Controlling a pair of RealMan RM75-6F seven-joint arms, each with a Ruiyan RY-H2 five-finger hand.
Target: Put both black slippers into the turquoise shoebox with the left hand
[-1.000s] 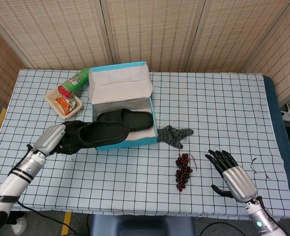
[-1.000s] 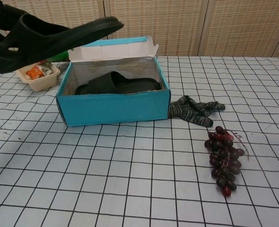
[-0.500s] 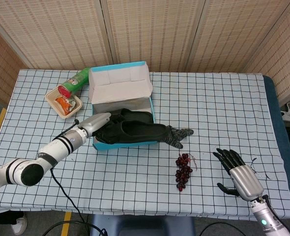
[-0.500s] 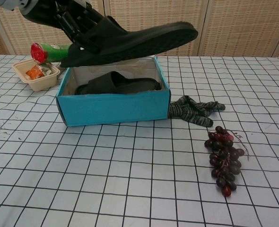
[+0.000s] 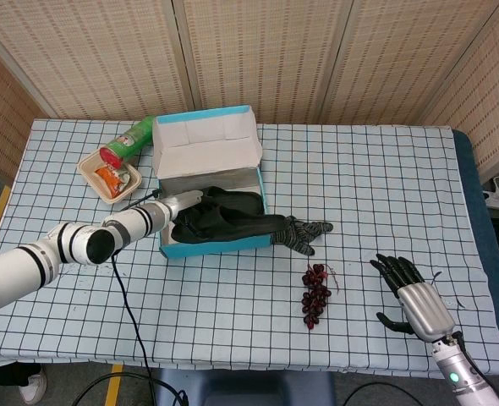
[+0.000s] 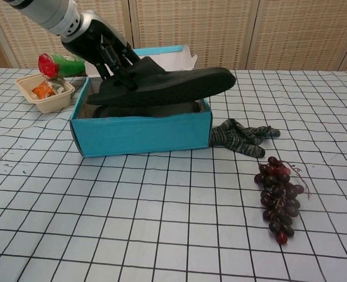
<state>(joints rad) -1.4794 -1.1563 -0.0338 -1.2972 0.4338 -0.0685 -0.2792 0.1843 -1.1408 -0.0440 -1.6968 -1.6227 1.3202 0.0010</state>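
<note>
Your left hand (image 6: 106,50) grips a black slipper (image 6: 167,85) above the turquoise shoebox (image 6: 141,132), heel overhanging its right wall; the other slipper (image 6: 147,109) lies inside. Your right hand (image 5: 419,304) hovers, fingers apart, holding nothing.

A: Shoebox (image 6: 141,133) position?
B: Table's (image 5: 385,169) left half. Tray (image 5: 91,179) and can (image 5: 129,140) lie left-behind it; glove (image 6: 242,136) touches its right side.
A: Slippers?
B: One slipper inside (image 6: 185,108); held slipper (image 6: 167,85) above it, heel overhanging the right wall.
A: Grapes (image 6: 278,197)?
B: In front of the glove.
</note>
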